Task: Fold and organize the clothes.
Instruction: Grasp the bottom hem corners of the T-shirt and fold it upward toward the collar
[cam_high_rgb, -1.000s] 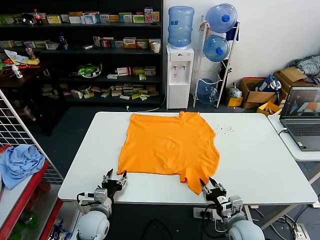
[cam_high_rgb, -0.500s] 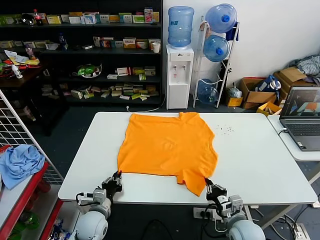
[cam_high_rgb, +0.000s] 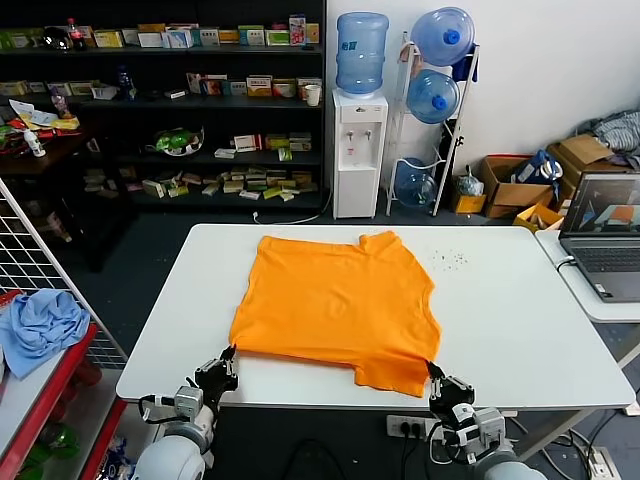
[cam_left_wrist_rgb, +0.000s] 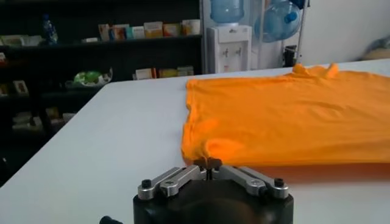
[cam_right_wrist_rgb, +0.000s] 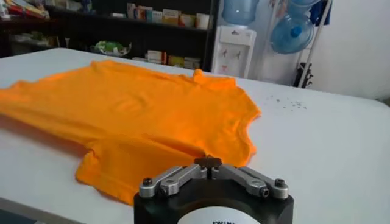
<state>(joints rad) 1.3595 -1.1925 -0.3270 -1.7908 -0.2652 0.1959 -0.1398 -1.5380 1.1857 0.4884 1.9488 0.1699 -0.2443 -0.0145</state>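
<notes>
Since the earlier frame, both grippers had been drawn back toward the table's near edge, and the hem of the one orange T-shirt (cam_high_rgb: 335, 305) had been pulled nearer with them. From the head, the shirt was seen spread flat on the white table (cam_high_rgb: 510, 320), with the left gripper (cam_high_rgb: 229, 356) pinched on its near left corner and the right gripper (cam_high_rgb: 434, 369) on its near right corner. Four water bottles were counted behind, one on a dispenser (cam_high_rgb: 359, 150). At the left wrist, the fingers (cam_left_wrist_rgb: 208, 163) were closed together on the shirt's corner (cam_left_wrist_rgb: 292, 115). At the right wrist, the fingers (cam_right_wrist_rgb: 208, 162) were likewise clamped on the shirt's edge (cam_right_wrist_rgb: 146, 115).
</notes>
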